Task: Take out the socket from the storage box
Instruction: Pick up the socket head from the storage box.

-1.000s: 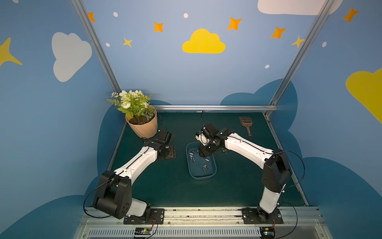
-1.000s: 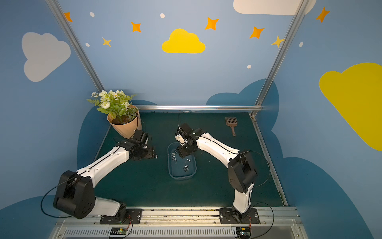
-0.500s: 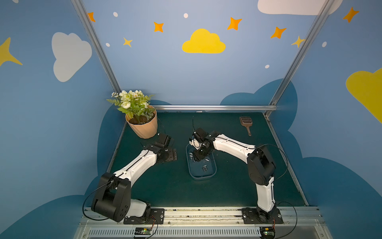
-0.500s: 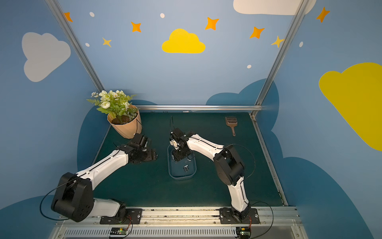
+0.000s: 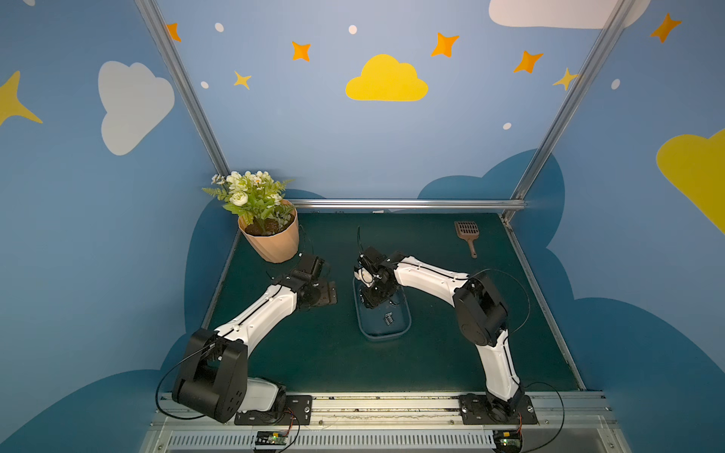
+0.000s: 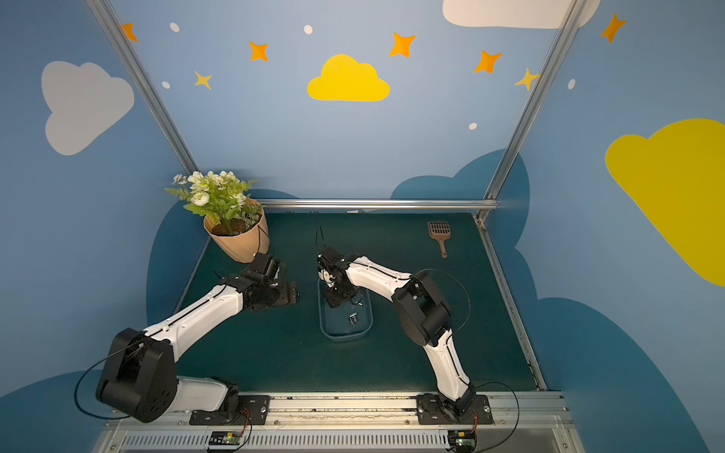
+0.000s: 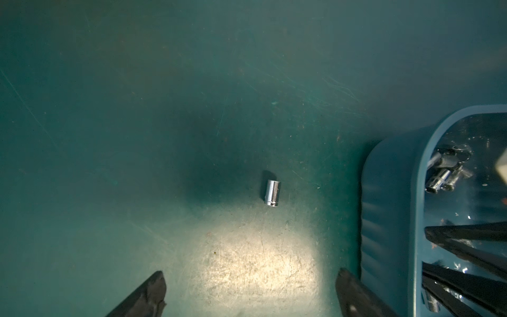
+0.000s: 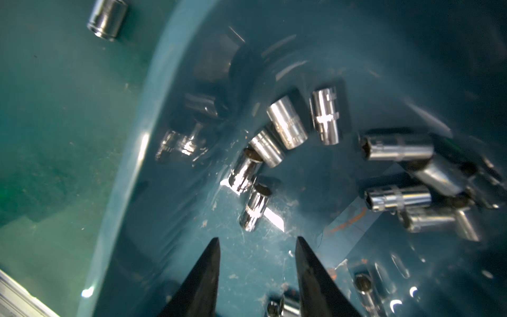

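Note:
The storage box [image 5: 382, 336] is a bluish tub in the middle of the green mat, seen in both top views [image 6: 345, 336]. Several chrome sockets [image 8: 286, 125] lie on its floor. My right gripper [image 8: 258, 241] reaches down inside the box, jaws open with nothing between them; the nearest socket [image 8: 255, 208] lies just past its tips. My left gripper [image 7: 251, 277] hangs low over the mat left of the box wall [image 7: 384, 219], open wide and empty. One socket [image 7: 272, 193] lies on the mat ahead of it, outside the box.
A peach flowerpot [image 5: 270, 243] with white flowers stands at the back left, close behind my left wrist. At the back right lies a brown slotted scoop [image 5: 467, 233]. A metal rail [image 5: 408, 204] runs along the mat's far edge.
My right arm swung left and came down into the box, its jaws narrowing. My left gripper opened wider and stayed beside the box.

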{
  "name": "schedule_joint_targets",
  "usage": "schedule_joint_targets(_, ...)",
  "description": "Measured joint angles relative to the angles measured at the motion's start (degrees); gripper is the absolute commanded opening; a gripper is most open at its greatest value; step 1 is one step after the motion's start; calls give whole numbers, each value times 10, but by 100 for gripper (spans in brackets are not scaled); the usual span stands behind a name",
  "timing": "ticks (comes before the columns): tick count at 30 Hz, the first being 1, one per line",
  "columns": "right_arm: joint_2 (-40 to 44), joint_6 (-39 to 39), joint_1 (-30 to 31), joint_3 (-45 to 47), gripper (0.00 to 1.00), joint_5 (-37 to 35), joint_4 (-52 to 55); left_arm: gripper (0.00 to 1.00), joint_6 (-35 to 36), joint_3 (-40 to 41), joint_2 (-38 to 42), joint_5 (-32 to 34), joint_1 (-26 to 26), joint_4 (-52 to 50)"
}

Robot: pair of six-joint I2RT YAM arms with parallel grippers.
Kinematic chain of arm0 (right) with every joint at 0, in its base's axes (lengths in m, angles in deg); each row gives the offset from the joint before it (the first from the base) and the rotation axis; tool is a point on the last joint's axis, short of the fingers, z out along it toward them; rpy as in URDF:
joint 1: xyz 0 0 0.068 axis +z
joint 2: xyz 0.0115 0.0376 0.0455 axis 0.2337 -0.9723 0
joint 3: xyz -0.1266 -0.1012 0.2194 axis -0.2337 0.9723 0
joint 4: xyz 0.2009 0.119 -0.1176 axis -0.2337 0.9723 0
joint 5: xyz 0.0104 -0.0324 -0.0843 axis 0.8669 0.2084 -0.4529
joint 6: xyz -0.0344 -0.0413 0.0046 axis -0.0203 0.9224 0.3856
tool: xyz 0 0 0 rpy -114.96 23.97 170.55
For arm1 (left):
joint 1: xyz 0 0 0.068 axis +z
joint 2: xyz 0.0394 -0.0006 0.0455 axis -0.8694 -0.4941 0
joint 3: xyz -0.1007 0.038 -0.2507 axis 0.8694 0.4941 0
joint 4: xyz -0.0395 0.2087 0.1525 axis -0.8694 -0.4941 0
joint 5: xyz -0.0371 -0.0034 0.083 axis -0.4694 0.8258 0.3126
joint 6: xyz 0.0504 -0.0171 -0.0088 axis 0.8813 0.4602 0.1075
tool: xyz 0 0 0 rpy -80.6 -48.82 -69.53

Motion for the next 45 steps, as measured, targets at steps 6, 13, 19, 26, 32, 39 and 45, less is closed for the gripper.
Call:
schedule_joint_targets(6, -18, -2, 0, -8, 39, 0, -4, 97, -4, 4, 6, 0, 0, 0)
schedule_joint_targets(13, -31, -6, 0, -14, 34, 0, -9, 97, -9, 12, 8, 0, 0, 0)
schedule_joint_targets(19, -38, -10, 0, -22, 23, 0, -14, 97, -10, 12, 8, 0, 0, 0)
schedule_joint_targets(26, -39, -14, 0, -23, 13, 0, -15, 97, -10, 12, 11, 0, 0, 0)
schedule_joint_targets(32, -35, -14, -1, -17, 10, 0, -17, 96, -10, 11, 11, -5, 0, 0)
schedule_joint_targets(39, -3, -13, -12, -6, 9, 1, -12, 95, -8, -7, 2, -19, 0, 1)
schedule_joint_targets(45, 76, -4, -43, 0, 10, 0, -10, 95, -7, -14, -12, -26, 0, 0)
